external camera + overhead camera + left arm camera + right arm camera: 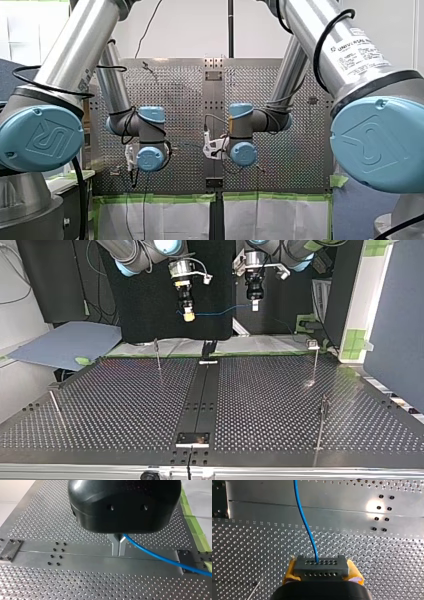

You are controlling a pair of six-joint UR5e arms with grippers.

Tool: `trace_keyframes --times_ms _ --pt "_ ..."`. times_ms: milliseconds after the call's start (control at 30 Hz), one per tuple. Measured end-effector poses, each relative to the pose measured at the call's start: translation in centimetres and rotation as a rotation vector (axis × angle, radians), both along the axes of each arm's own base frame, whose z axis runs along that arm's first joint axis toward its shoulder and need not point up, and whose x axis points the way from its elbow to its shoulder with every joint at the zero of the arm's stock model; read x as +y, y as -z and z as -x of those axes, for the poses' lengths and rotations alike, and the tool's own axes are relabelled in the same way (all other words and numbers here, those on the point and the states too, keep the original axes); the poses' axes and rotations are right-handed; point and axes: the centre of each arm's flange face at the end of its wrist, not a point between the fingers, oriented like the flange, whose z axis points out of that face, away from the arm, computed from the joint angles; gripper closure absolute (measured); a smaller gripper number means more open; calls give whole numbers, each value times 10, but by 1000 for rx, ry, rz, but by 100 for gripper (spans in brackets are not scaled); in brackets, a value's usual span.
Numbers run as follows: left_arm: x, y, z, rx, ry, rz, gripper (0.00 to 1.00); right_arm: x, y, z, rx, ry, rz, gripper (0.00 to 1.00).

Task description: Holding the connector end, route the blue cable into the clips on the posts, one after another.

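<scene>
In the top view both grippers hang high above the perforated table (125,400). A thin blue cable (220,313) stretches between them. My right gripper (188,316), with yellow pads, is at that view's left. In the right wrist view it (320,576) is shut on a dark grey connector block (321,566), and the blue cable (304,522) leaves the block's face. My left gripper (255,305) is at the top view's right. Its metal fingers (115,545) are shut on the blue cable (160,556), which runs off sideways.
Thin posts stand on the table: one (157,354) at the back left of the top view, one with a clip (315,360) at the back right, one (322,422) at the front right, one (54,405) at the front left. A dark rail (200,395) runs down the middle.
</scene>
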Motion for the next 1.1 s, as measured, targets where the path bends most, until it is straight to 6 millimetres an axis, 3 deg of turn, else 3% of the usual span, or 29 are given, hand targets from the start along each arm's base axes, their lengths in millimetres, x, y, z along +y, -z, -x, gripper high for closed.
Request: trace_keyframes --times_ms 1100 --pt "3 5 0 9 -13 -11 100 0 0 0 0 1 0 100"
